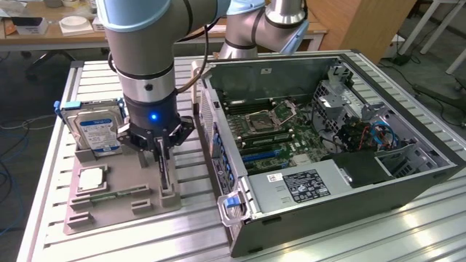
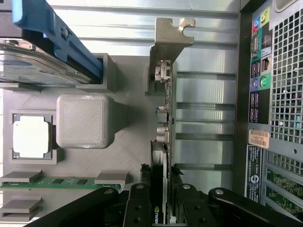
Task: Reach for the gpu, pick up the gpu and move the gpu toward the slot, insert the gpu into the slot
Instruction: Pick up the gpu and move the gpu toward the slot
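We see gripper [image 1: 161,148] closed on gpu [image 2: 163,120], card upright on edge in gray tray [image 1: 117,214], near pc case [image 1: 328,188], on the exterior view's left.

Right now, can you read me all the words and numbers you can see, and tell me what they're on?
"NVID": what the cut-off letters on the gpu look like, not certain.
Hard drive label: too blurred to read.
Black label inside the computer case: print too small to read.
Pale sticker on the case's back: too blurred to read.
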Motion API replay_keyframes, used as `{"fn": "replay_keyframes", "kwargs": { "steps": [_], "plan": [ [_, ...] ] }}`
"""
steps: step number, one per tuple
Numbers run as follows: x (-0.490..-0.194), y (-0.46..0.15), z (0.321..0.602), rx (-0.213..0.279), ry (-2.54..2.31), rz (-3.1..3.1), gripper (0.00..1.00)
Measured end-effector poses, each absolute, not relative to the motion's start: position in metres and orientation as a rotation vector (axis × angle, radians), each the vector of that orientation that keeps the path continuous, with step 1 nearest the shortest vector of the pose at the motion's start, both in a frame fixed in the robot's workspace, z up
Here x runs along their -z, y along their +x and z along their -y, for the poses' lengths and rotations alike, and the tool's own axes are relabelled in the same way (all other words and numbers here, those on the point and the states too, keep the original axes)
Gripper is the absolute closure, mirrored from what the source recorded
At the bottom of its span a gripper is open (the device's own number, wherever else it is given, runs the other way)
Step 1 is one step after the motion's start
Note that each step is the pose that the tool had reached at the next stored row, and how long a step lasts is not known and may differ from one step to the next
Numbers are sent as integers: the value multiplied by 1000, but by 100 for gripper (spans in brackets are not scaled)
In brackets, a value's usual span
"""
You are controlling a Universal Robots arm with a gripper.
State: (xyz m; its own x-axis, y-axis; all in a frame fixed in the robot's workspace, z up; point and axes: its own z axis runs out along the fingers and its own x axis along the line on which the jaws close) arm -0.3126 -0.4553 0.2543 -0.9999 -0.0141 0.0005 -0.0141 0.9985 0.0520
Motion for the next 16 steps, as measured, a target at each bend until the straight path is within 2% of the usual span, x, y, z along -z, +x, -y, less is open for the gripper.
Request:
{"fn": "replay_keyframes", "kwargs": {
  "steps": [16],
  "plan": [
    [-269, -313, 455, 96, 22, 3139, 74]
  ]
}}
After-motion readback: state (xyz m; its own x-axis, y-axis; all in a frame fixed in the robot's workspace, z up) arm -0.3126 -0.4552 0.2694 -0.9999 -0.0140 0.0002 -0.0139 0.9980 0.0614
